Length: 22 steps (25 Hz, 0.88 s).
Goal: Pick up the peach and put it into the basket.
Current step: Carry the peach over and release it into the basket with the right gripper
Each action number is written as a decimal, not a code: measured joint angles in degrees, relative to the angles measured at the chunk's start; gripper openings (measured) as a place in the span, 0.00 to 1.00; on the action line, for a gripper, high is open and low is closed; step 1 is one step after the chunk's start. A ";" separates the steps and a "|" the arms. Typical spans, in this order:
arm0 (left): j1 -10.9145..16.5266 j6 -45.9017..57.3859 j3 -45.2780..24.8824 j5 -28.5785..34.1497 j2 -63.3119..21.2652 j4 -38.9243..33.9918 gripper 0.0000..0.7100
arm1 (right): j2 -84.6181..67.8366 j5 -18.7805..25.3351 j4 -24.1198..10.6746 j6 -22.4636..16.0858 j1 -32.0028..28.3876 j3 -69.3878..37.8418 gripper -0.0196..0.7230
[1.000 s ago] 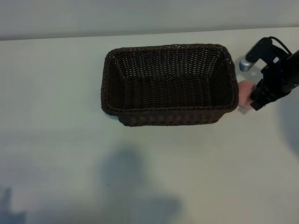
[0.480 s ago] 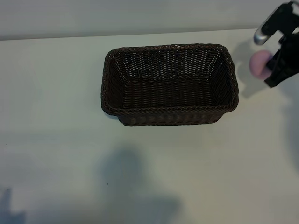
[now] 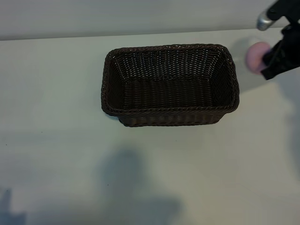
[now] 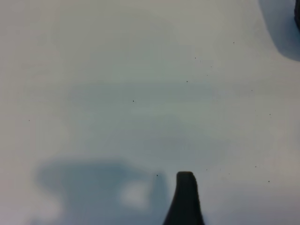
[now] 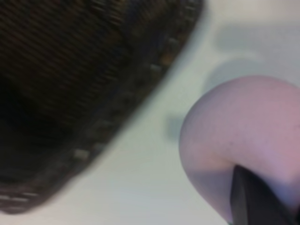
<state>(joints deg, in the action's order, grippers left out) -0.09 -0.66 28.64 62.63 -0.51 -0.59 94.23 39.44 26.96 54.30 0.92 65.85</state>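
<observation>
Peach [image 3: 256, 56] sits clamped in the right gripper [image 3: 265, 60], lifted above the table [image 3: 56, 140] near its far right corner. Basket [image 3: 169, 84] stands mid-table, apart from it. Left gripper [image 4: 185, 199] hangs open over bare table.

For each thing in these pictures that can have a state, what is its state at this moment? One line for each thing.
peach: held in the right pincer, lifted off the table, beside the basket's right end, not yet inside it.
basket: upright on the table, nothing in it.
right pincer: shut on the peach, at the exterior view's upper right.
left pincer: open, holding nothing, only bare table below it.
</observation>
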 joint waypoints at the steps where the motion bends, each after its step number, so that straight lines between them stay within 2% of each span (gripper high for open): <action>1: 0.00 0.00 0.00 0.00 0.00 0.00 0.84 | 0.00 1.28 0.82 -0.45 1.49 0.73 0.10; 5: 0.00 -0.02 0.00 0.00 0.00 0.00 0.84 | 0.00 4.00 1.19 -5.21 9.12 4.91 0.10; 11: 0.00 -0.02 0.00 0.00 0.00 0.00 0.84 | 3.61 4.86 -3.95 -11.08 20.48 13.16 0.10; 16: 0.00 -0.02 0.00 0.00 0.00 0.00 0.84 | 10.36 5.69 -7.36 -14.02 24.15 17.72 0.10; 22: 0.00 -0.02 0.00 0.00 0.00 0.00 0.84 | 16.13 2.54 -8.13 -14.60 24.28 18.20 0.12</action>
<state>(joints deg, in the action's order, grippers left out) -0.09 -0.68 28.64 62.63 -0.51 -0.59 110.36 41.98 18.83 39.71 25.20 84.05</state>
